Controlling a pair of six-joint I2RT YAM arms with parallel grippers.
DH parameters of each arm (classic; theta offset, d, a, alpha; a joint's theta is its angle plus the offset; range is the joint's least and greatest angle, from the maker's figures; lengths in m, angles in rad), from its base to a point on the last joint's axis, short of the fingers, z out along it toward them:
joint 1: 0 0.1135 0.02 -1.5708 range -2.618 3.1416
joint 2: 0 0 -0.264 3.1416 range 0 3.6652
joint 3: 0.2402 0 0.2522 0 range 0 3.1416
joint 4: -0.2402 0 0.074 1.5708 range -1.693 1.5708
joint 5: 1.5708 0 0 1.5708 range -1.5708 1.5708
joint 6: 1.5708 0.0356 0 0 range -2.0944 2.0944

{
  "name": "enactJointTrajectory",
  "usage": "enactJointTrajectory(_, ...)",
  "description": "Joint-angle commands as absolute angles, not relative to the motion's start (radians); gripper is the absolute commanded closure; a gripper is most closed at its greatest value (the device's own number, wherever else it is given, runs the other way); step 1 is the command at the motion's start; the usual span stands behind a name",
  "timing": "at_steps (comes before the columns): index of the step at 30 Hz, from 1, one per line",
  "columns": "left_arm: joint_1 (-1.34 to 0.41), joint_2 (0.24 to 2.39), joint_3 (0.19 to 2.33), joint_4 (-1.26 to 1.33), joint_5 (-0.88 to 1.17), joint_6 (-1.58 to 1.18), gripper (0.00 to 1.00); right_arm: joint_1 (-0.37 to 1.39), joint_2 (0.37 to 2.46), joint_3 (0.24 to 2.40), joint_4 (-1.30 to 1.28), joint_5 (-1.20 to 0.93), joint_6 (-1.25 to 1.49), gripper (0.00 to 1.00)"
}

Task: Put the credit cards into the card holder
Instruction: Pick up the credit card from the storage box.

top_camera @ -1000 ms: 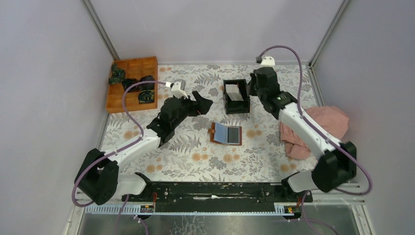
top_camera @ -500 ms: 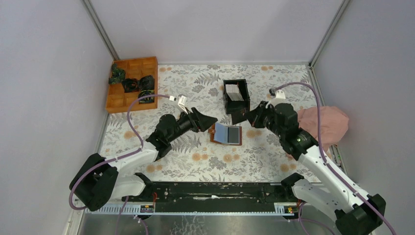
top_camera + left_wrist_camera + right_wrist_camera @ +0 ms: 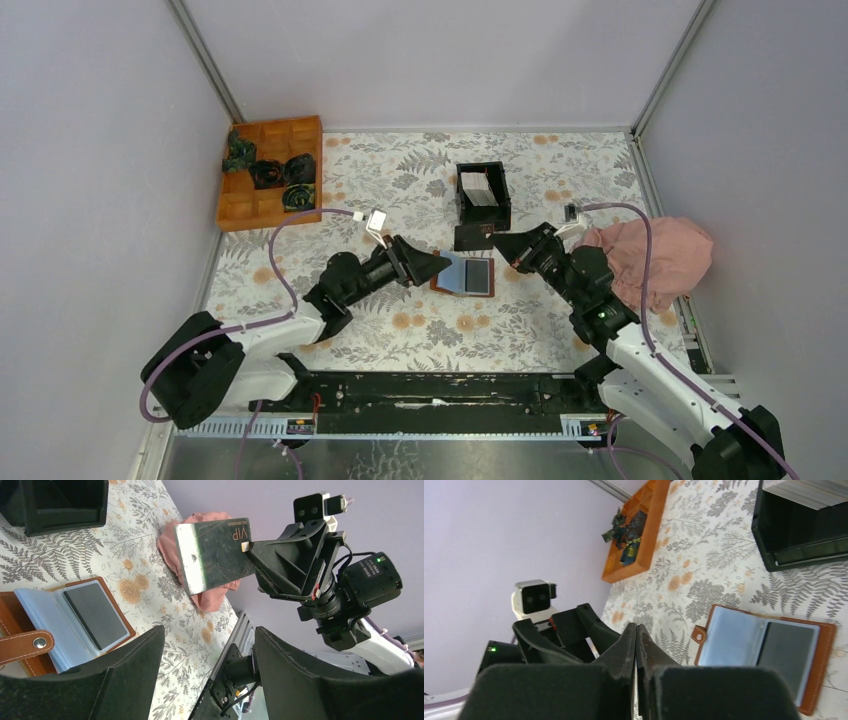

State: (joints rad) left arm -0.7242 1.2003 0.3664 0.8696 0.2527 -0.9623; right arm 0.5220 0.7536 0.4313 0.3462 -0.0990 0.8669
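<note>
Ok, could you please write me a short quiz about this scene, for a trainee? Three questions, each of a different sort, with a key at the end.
1. Multiple choice: what does the right gripper pinch?
A) nothing
B) a thin rectangular card with a dark face marked VIP
C) a rubber band

2. True or false: the flat reddish-brown leather card holder lies folded shut.

3. Fill in the gap: the left gripper, close beside the card holder, has its jaws ____ with nothing between them.

Key:
1. B
2. False: it lies open, with its pale sleeve and dark pocket panel facing up.
3. open
</note>
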Motion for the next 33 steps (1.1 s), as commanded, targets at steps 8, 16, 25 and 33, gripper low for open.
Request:
enactJointTrajectory(8, -0.727, 1.326, 0.424, 1.109, 0.243, -1.037, 0.26, 0.552, 0.767, 0.339, 0.7, -0.093, 1.075, 1.0)
enactJointTrajectory(16, -0.726, 1.395, 0.447, 1.236, 0.226, -1.089, 0.28, 0.569, 0.77, 0.315, 0.738, -0.087, 1.111, 1.0)
enactJointTrajectory(25, -0.727, 1.477, 0.47, 1.349, 0.229, -1.14, 0.61, 0.585, 0.793, 0.285, 0.811, -0.068, 1.148, 1.0)
enactJointTrajectory(33, -0.726, 1.517, 0.466, 1.438, 0.211, -1.175, 0.87, 0.592, 0.799, 0.264, 0.838, -0.058, 1.152, 1.0)
